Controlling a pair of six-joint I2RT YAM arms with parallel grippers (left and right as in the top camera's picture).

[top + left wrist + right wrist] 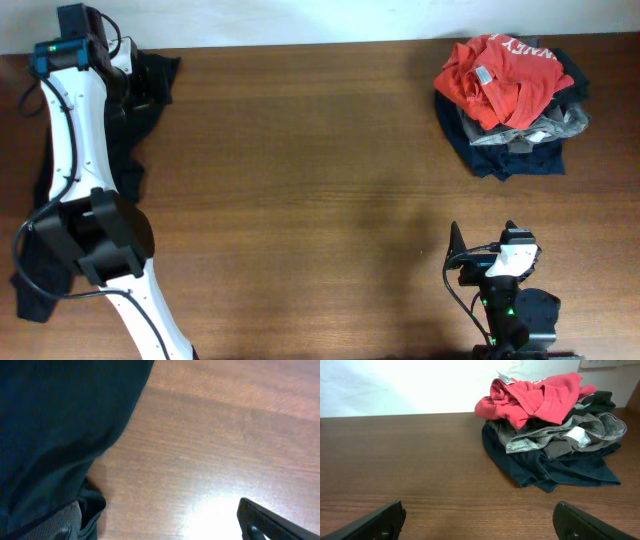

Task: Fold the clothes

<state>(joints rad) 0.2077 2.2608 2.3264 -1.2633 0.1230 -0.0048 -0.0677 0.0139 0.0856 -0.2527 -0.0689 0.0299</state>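
Observation:
The orange-red T-shirt [505, 68] with white lettering and a small white neck label [483, 75] lies crumpled on top of a pile at the table's far right. It also shows in the right wrist view [540, 395]. A black garment [158, 75] lies at the far left corner and trails down the left edge. In the left wrist view it [55, 425] fills the left side. My left gripper [135, 88] is open at this garment, and the fabric lies well below its fingers. My right gripper [483, 242] is open and empty near the front edge [480, 520], well short of the pile.
Under the T-shirt lie a grey-patterned garment [560, 435] and a dark navy garment [545, 467], also seen from overhead [510, 158]. The wooden table [320, 180] stretches between the two arms. A white wall stands behind the pile.

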